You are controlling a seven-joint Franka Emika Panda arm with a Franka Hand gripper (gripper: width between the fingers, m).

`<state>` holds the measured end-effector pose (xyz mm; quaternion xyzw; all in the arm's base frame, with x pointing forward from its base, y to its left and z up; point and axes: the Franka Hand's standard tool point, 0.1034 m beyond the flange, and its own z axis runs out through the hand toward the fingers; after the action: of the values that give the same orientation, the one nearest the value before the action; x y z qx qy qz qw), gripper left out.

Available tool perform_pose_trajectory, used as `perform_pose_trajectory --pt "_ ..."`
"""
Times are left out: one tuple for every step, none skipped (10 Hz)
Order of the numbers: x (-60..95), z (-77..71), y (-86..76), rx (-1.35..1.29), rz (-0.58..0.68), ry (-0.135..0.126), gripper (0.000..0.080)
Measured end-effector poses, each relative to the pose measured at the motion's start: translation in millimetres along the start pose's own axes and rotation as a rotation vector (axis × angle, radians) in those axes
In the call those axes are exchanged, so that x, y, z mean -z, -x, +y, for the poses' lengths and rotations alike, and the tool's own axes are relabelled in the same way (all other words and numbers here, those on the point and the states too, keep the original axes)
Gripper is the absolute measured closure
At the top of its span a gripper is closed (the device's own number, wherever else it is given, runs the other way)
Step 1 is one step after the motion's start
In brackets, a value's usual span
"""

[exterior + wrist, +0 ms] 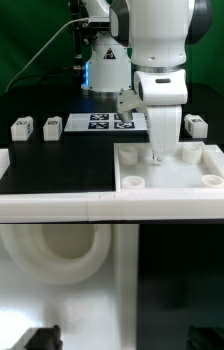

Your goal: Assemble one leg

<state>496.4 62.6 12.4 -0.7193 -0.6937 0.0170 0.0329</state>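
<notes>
A black table (60, 150) stands before a green curtain (30, 50); a white robot arm (160, 40) reaches down at the centre; its gripper (157, 152) hangs low over a white tray (205, 158). The wrist view shows its fingers (40, 339) spread wide apart, the tray's rim between them, a round socket (55, 249) close by. One leg (22, 127) and a second leg (52, 126) sit on the table at the exterior view's left; a third leg (196, 125) sits at its right; the marker board (100, 122) lies between.

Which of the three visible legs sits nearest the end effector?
The lone leg at the exterior view's right, close beside the end effector; the other two legs stand together at the far left.
</notes>
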Motion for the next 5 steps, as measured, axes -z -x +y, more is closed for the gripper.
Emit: perform_pose_trajectory --pt "0.0 0.0 0.2 0.0 0.0 0.0 0.0155" --pt "0.0 0.1 0.4 -0.001 0.0 0.0 0.0155" --pt "0.0 0.1 0.6 -0.001 0.0 0.0 0.0151" --pt "0.0 0.1 0.7 -0.001 0.0 0.0 0.0151" --pt "0.0 0.1 0.8 -0.002 0.0 0.0 0.0151"
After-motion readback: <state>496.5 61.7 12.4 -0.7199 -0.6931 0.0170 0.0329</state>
